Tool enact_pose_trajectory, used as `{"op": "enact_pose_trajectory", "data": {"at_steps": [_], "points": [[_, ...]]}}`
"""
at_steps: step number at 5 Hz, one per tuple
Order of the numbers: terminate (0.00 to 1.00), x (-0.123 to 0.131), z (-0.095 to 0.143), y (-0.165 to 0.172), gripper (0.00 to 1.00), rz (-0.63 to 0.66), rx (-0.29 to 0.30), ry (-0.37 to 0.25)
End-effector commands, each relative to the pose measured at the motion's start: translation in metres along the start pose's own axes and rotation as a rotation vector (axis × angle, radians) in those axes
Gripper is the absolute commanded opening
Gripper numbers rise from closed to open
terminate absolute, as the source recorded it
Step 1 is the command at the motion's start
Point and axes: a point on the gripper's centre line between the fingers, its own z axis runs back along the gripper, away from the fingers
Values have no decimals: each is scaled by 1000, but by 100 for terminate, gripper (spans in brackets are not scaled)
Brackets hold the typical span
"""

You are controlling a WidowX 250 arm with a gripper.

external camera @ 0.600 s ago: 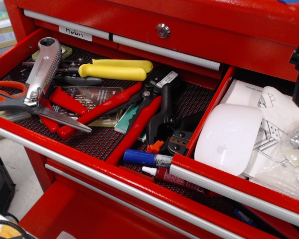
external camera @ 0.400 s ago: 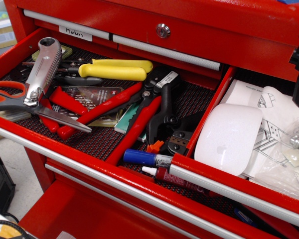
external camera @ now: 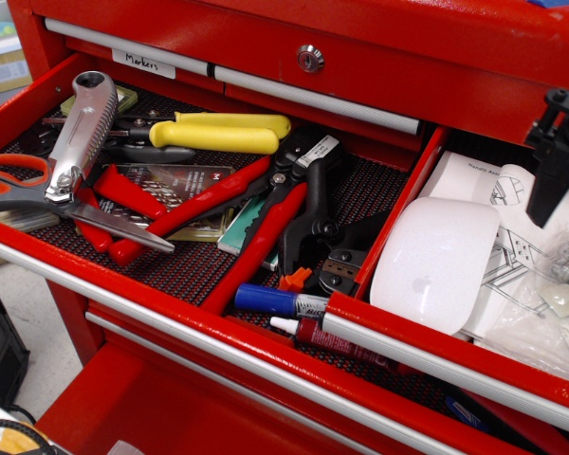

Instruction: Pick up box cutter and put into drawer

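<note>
The box cutter (external camera: 79, 137), a long silver-grey metal knife with a ridged edge and a holed rounded end, lies slanted at the left of the open red drawer (external camera: 171, 303), resting on the other tools. My gripper (external camera: 551, 161) is a black shape at the far right edge, above the right-hand drawer and far from the box cutter. Only part of it shows, so I cannot tell whether its jaws are open or shut. It holds nothing that I can see.
In the left drawer lie orange-handled scissors (external camera: 19, 180), yellow-handled pliers (external camera: 213, 133), red-handled cutters (external camera: 209, 204), a black crimper (external camera: 308, 218) and a blue marker (external camera: 275, 301). The right drawer holds a white mouse (external camera: 436, 261) and papers (external camera: 522, 209). A locked drawer (external camera: 310, 59) is above.
My gripper at the right edge has moved a little left and down into view. Nothing in the drawers has moved.
</note>
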Motion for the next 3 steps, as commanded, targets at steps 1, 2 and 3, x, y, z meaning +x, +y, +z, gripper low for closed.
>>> {"op": "enact_pose_trajectory", "data": {"at_steps": [1, 2, 3], "points": [[0, 19, 26, 89, 100, 33, 217, -18], [0, 18, 21, 137, 100, 60, 274, -62], [0, 12, 8, 185, 100, 56, 316, -134]]}}
